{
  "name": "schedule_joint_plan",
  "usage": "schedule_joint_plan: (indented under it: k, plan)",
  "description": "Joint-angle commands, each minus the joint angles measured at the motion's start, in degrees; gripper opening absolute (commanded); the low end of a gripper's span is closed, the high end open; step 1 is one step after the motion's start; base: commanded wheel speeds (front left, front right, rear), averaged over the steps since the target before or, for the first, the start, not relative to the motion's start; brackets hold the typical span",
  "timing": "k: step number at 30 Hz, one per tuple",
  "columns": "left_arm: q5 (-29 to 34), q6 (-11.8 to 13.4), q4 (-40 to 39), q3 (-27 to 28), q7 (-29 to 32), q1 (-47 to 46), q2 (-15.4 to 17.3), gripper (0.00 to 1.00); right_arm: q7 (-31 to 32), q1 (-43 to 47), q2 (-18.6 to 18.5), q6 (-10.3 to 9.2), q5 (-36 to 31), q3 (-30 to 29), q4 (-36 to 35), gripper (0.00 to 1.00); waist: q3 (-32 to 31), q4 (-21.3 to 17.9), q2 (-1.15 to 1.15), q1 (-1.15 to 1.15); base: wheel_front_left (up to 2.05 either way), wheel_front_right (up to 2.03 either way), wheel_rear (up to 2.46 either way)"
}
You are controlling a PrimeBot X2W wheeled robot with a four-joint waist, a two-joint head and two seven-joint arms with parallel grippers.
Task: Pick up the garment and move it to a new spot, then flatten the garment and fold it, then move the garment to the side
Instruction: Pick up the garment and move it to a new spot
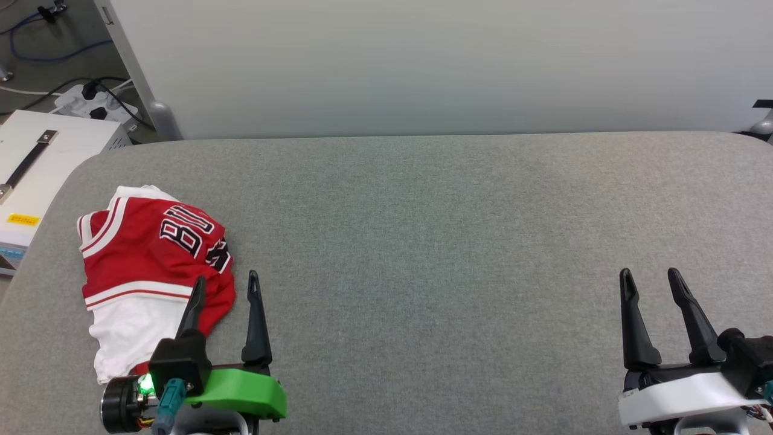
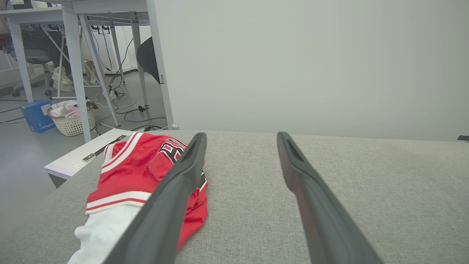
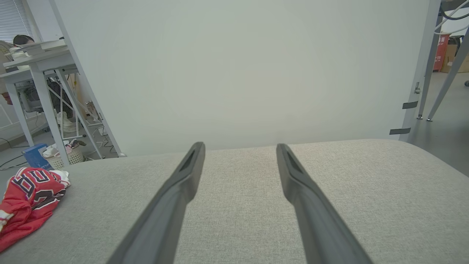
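Note:
The garment (image 1: 142, 260), a red jersey with a white lower section, striped trim and black lettering, lies crumpled at the left end of the grey cushioned table (image 1: 423, 241). My left gripper (image 1: 226, 281) is open at the garment's near right edge; one dark finger overlaps the red cloth, the other is over bare table. Through the left wrist camera the garment (image 2: 135, 176) sits left of and partly behind the left finger, with my left gripper (image 2: 240, 137) empty. Far to the right, my right gripper (image 1: 651, 277) is open over bare table. The right wrist view has the garment (image 3: 27, 200) at its far left and my right gripper (image 3: 240, 146) empty.
A white partition wall (image 1: 435, 60) runs along the table's far edge. Left of the table stands a white box (image 1: 36, 163) with a black handle, with a power strip and cables (image 1: 90, 99) on the floor. A laundry basket (image 2: 69, 119) and desk legs stand beyond.

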Motion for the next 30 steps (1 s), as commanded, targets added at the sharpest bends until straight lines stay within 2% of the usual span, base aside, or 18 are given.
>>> schedule_joint_plan:
  k: [1,18,30]
  plan:
    - [-0.6,0.3,-0.2,-0.2,-0.6,1.1,-0.2,1.00,-0.6,0.7,-0.2,0.33,0.6,-0.1,-0.6,1.00,0.1,0.0,0.00,0.00,0.00,0.00,0.00]
    - [-0.5,1.2,0.2,-1.1,-2.6,1.7,-0.2,1.00,-2.6,2.0,-0.2,0.39,1.8,-0.1,-1.4,1.00,-0.1,0.1,0.00,0.00,0.00,0.00,0.00]
    - [-1.0,1.0,0.1,-1.6,-3.4,2.4,-0.2,1.00,-3.3,2.8,-0.3,0.41,1.6,0.3,-1.7,1.00,-0.5,0.0,0.00,0.00,0.00,0.00,0.00]
